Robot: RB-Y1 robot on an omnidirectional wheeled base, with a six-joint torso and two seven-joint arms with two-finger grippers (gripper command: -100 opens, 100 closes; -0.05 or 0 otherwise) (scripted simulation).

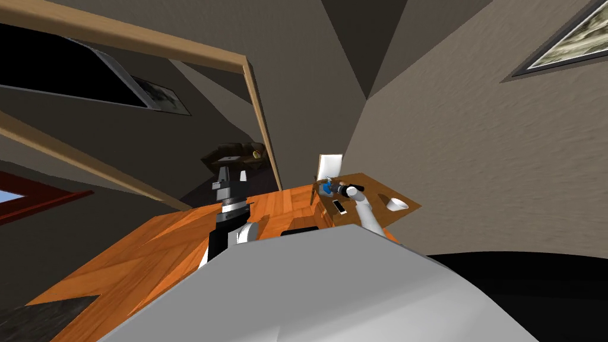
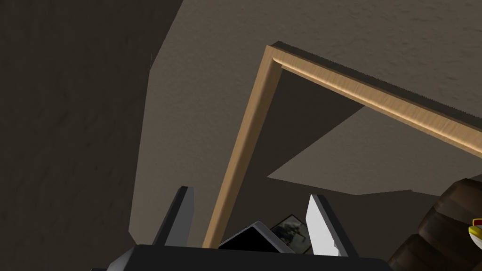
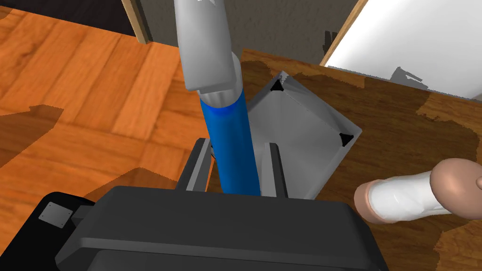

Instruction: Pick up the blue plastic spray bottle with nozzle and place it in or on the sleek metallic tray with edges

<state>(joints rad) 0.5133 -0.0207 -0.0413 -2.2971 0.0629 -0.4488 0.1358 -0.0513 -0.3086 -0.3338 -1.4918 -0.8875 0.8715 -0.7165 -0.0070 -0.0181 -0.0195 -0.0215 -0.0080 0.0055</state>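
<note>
- Okay, the right gripper (image 3: 237,143) has its two thin grey blades closed narrowly against the sides of the spray bottle (image 3: 230,122), one on each flank.
- The bottle's body is a smooth, glossy blue cylinder. It runs straight out from the dark gripper box and ends in a bulky, rounded grey nozzle head (image 3: 207,47).
- The tray (image 3: 306,127) sits just beside the bottle, next to the right-hand blade. It is a square grey pan with a dull metallic sheen and low raised edges sloping in to a flat base, and it is turned corner-on like a diamond.
- From the wrist camera the blue body crosses the tray's near corner. Whether they touch, I cannot tell.
- The tray rests on a dark brown wooden table (image 3: 405,122) with blotchy grain.
- Beyond the table edge lies an orange parquet floor (image 3: 70,70).
- A stubby cylinder (image 3: 414,197), white in the middle with tan rounded ends, lies on the table well apart from the tray.
- Up in the head view, a white bowl (image 1: 398,203) and a small flat white slab (image 1: 339,206) sit on the same tabletop.
- The left gripper (image 2: 249,193) is raised in front of the chest, with its blades spread wide and nothing between them.
</note>
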